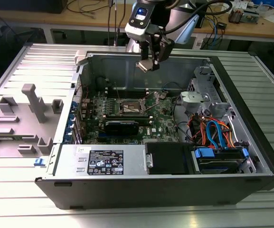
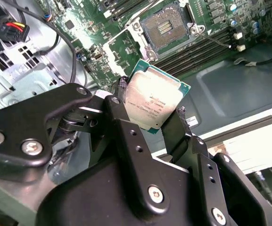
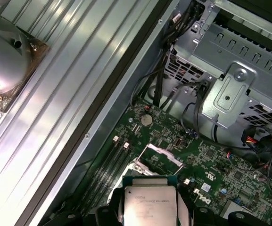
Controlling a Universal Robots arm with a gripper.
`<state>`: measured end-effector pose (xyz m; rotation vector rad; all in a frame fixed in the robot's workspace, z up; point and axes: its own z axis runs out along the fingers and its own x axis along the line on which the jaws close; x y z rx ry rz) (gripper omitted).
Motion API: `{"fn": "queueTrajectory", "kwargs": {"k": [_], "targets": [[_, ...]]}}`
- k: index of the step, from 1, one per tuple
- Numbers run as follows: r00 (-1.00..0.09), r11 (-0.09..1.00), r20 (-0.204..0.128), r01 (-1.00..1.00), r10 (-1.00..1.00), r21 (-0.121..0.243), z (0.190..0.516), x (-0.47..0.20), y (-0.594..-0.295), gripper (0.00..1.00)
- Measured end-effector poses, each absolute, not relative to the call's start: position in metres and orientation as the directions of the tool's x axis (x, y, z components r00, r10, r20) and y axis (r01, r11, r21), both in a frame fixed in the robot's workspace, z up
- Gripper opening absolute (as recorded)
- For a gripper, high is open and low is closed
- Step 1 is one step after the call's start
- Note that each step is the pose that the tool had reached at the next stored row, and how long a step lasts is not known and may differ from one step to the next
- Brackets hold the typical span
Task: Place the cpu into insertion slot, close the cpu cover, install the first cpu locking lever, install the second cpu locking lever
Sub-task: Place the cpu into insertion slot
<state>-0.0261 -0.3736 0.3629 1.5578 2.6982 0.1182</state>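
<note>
My gripper [image 1: 148, 61] hangs above the open computer case, shut on the cpu [image 1: 145, 65]. In both wrist views the cpu [image 2: 153, 100] [image 3: 150, 203] is a flat square chip with a dull silver top and green edge, pinched between the two black fingers [image 2: 120, 108]. The insertion slot [image 2: 166, 27] [image 1: 131, 107] lies open on the green motherboard, well below the chip, its dark pin field bare. The cpu cover [image 3: 162, 157] stands raised at the slot's edge. A thin wire lever [image 2: 215, 40] sticks out beside the slot.
A silver drive cage [image 1: 198, 97] and coloured cables [image 1: 212, 133] fill the case at the exterior view's right. A black card [image 1: 121, 126] and the power supply [image 1: 127, 160] sit in front of the slot. Grey fixtures [image 1: 30, 107] stand on the table outside the case.
</note>
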Motion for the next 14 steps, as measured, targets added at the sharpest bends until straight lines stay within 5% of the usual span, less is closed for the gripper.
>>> {"fn": "queueTrajectory", "kwargs": {"k": [14], "targets": [[-0.416,0.414,0.017,0.907,0.909,0.077,0.3619,-0.0261,-0.3736,0.54]]}}
